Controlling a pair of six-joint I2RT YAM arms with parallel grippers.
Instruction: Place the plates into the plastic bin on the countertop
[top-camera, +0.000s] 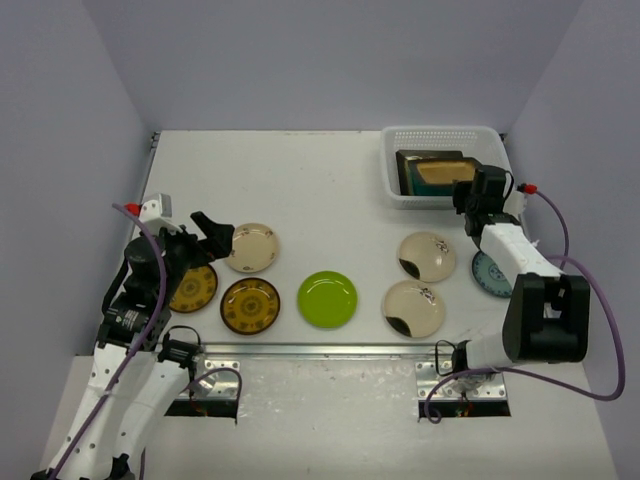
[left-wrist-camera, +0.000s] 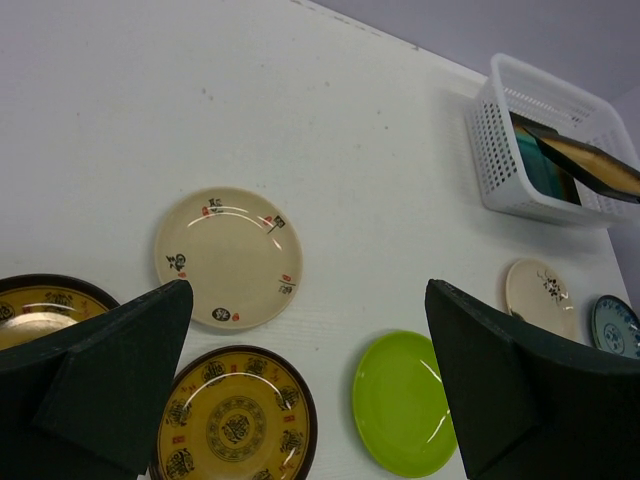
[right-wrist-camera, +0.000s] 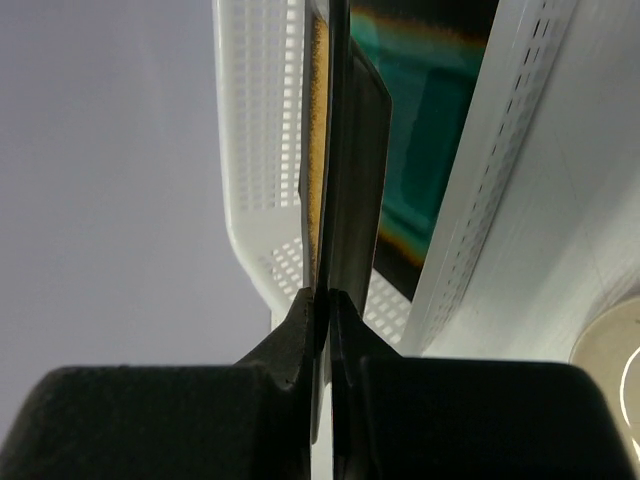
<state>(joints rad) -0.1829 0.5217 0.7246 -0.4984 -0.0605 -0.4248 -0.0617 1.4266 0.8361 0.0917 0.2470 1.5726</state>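
1 teal square dark-rimmed plate (top-camera: 408, 176) lies in the white perforated plastic bin (top-camera: 391, 150), and the right gripper (top-camera: 472, 196), jaws clamped on 1 amber square plate (top-camera: 445, 172), holds it tilted over the bin. 7 wait on the white countertop (top-camera: 320, 180): 2 brown-gold round plates (top-camera: 250, 305), 1 lime green plate (top-camera: 327, 299), 3 cream plates (top-camera: 427, 256) and 1 blue-white plate (top-camera: 490, 275). The left gripper (top-camera: 213, 232) hovers with its jaws wide apart.

No legible text, character-like marks on cream plate (left-wrist-camera: 228, 258) and brown-gold plate (left-wrist-camera: 235, 425), unreadable

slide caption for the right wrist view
Right gripper clamps the amber plate edge-on above the plastic bin, over the teal plate.
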